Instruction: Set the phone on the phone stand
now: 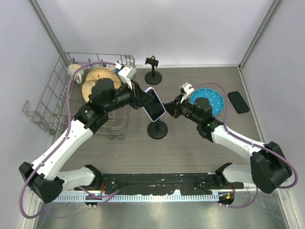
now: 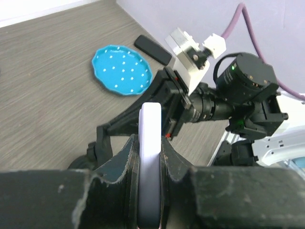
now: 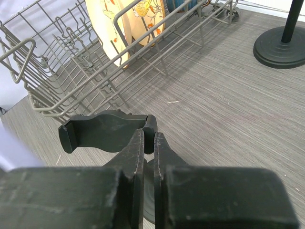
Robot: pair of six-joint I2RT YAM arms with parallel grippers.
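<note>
Centre frame: left gripper point(image 1: 144, 99) clamps the phone point(image 1: 154, 103), right gripper point(image 1: 169, 109) pinches the phone stand point(image 1: 157, 130); best seated squarely before release.

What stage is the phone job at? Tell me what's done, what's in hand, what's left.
Done: the left gripper has the phone lifted off the table, clamped edge-on. In hand: it holds the phone over the stand, while the right gripper appears shut on the cradle of that stand, steadying it. Left: seating the phone in the cradle and letting go; it isn't on the stand yet.
</note>
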